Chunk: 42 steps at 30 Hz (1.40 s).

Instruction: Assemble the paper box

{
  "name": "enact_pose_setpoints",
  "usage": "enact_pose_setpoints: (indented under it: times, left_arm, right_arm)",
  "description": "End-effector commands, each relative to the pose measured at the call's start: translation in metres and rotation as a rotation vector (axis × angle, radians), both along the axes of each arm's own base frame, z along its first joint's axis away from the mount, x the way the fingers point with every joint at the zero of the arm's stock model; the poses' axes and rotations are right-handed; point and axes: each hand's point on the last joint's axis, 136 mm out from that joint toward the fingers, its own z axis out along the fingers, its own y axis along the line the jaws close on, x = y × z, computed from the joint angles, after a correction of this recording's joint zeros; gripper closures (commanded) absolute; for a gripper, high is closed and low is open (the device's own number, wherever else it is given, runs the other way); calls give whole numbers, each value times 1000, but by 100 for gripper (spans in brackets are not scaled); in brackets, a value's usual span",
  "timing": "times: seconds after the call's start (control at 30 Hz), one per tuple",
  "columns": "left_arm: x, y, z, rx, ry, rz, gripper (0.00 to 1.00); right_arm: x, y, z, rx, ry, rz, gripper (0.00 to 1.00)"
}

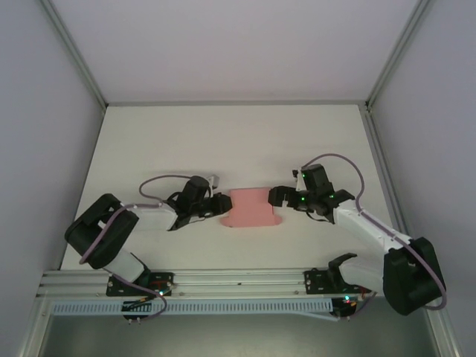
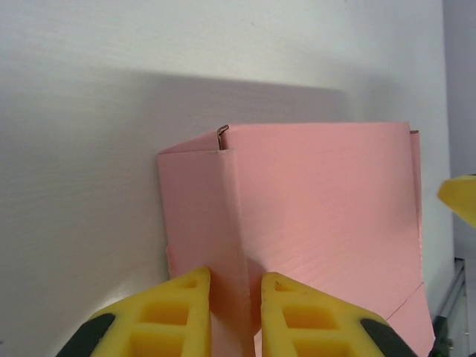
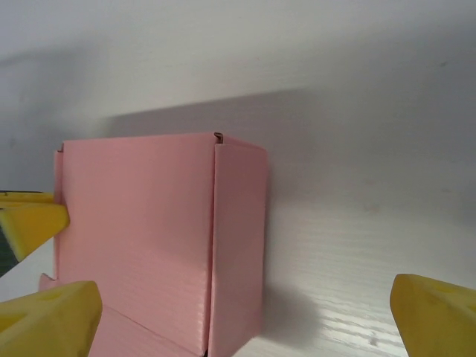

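Paper box: plain pink card, part-folded

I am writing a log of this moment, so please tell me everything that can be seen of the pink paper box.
The plain pink thin-card paper box rests on the white table between the two grippers. It is partly formed: a broad flat panel, a narrower side panel folded along a straight crease, and small tabs at the edges. The card looks matte and faintly ribbed. The left gripper pinches its near fold. The right gripper is open around the opposite end.
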Motion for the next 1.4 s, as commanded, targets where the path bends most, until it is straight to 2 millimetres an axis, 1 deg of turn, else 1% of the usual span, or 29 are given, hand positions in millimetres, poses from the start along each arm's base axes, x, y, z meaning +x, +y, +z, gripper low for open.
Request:
enact_pose_setpoints:
  times: [0.0, 0.13, 0.17, 0.2, 0.33, 0.37, 0.47, 0.53, 0.6, 0.63, 0.67, 0.7, 0.73, 0.77, 0.83, 0.87, 0.93, 0.97, 1.03, 1.1, 1.17, 1.23, 1.3, 1.37]
  left_arm:
    - [1, -3, 24, -116, -53, -8, 100]
    - [2, 2, 48, -219, -108, -8, 100]
    - [1, 2, 52, -242, -119, -14, 100]
    - [1, 1, 56, -253, -126, -20, 100]
    - [-1, -5, 72, -297, -156, -59, 100]
    - [0, -6, 74, -301, -158, -62, 100]
    - [1, -9, 79, -299, -169, -78, 100]
    - [1, -9, 77, -275, -168, -85, 100]
    - [3, -9, 75, -254, -167, -86, 100]
    - [4, -8, 75, -244, -170, -84, 90]
    - [5, -8, 76, -234, -181, -85, 85]
    - [6, -7, 77, -218, -194, -85, 78]
    - [8, -6, 78, -199, -206, -81, 67]
    - [10, -5, 82, -181, -232, -84, 57]
    - [18, 0, 93, -113, -293, -70, 18]
    - [21, 3, 100, -60, -340, -61, 1]
    - [27, 10, 119, 82, -471, -23, 0]
    - [24, 8, 133, 142, -567, -36, 0]
    - [14, 1, 156, 241, -734, -90, 0]
    - [0, -9, 169, 345, -887, -168, 0]
    - [-13, -20, 174, 425, -988, -255, 0]
    - [-25, -34, 174, 482, -1051, -337, 0]
    - [-42, -53, 168, 561, -1125, -466, 0]
    - [-52, -63, 163, 672, -1208, -509, 0]
  right_arm:
    - [2, 20, 5, 134, 17, 72, 0]
    - [1, 38, 11, 256, 36, 130, 0]
    - [0, 41, 13, 280, 44, 140, 2]
    - [-1, 45, 14, 305, 51, 156, 4]
    - [-1, 53, 19, 376, 61, 174, 6]
    - [-2, 55, 21, 392, 64, 184, 8]
    - [-3, 65, 33, 472, 67, 223, 18]
    - [-4, 71, 45, 541, 60, 249, 29]
    - [-4, 73, 51, 568, 59, 253, 37]
    - [-5, 73, 52, 564, 55, 254, 40]
    - [-5, 71, 51, 549, 55, 246, 42]
    - [-5, 67, 48, 515, 60, 228, 48]
    - [-6, 64, 46, 488, 62, 220, 52]
    - [-7, 62, 45, 467, 66, 213, 53]
    - [-7, 58, 46, 437, 78, 189, 53]
    - [-7, 57, 48, 434, 81, 184, 53]
    - [-5, 54, 48, 430, 111, 136, 55]
    - [-3, 53, 50, 440, 125, 121, 57]
    - [1, 48, 48, 446, 188, 45, 61]
    - [5, 45, 50, 480, 270, -20, 62]
    - [10, 44, 54, 531, 373, -90, 63]
    - [14, 43, 59, 580, 459, -157, 64]
    - [18, 42, 68, 631, 553, -211, 64]
    - [17, 42, 76, 659, 631, -224, 66]
